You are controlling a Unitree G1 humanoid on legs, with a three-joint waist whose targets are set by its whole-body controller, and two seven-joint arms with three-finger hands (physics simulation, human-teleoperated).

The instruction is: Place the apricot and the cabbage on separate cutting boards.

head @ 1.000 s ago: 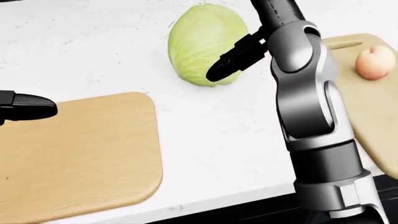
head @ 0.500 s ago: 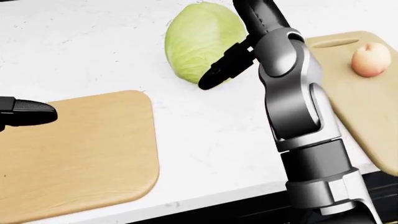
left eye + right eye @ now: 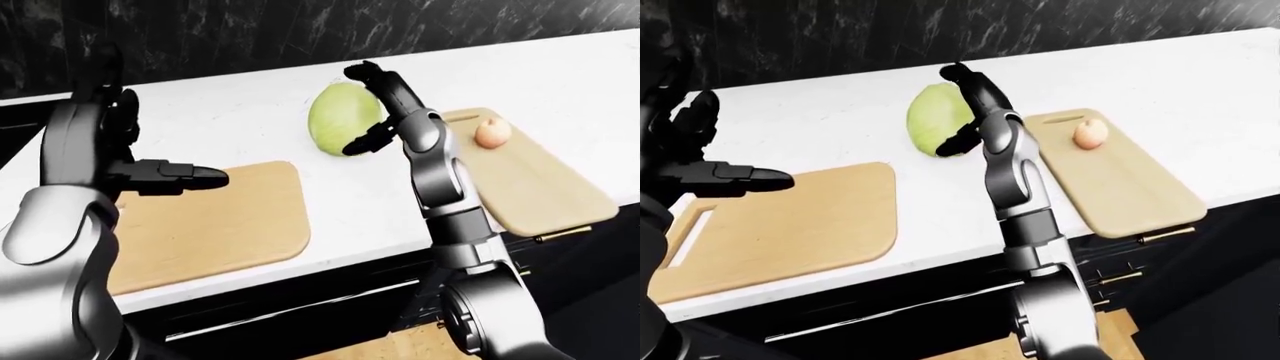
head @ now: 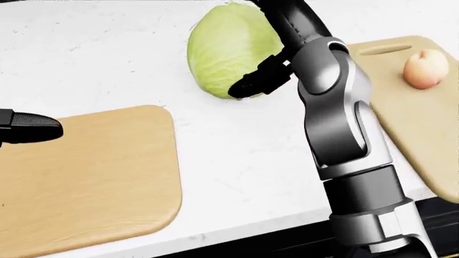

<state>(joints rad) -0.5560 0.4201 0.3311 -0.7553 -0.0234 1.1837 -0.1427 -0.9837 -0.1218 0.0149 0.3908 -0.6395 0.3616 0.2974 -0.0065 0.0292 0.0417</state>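
- Reaching across the white surface (image 4: 237,161), the right hand (image 3: 372,105) stands at the cabbage (image 4: 226,48), fingers spread: one black finger lies against the side of the head facing the camera, the others curl over its top right; they do not close round it.
- The cabbage sits on the bare surface, between the two cutting boards and nearer the top of the head view than either, touching neither board.
- The apricot (image 4: 424,69) lies on the right cutting board (image 3: 1120,180), near its slotted handle end, well apart from the cabbage.
- The left cutting board (image 4: 86,177) lies at the lower left of the head view with nothing on it.
- The left hand (image 3: 700,161) hangs above the left board's handle end, fingers spread, one pointing to the view's right and the rest raised; it holds nothing.
- A dark marbled wall (image 3: 300,30) runs along the top of the eye views.
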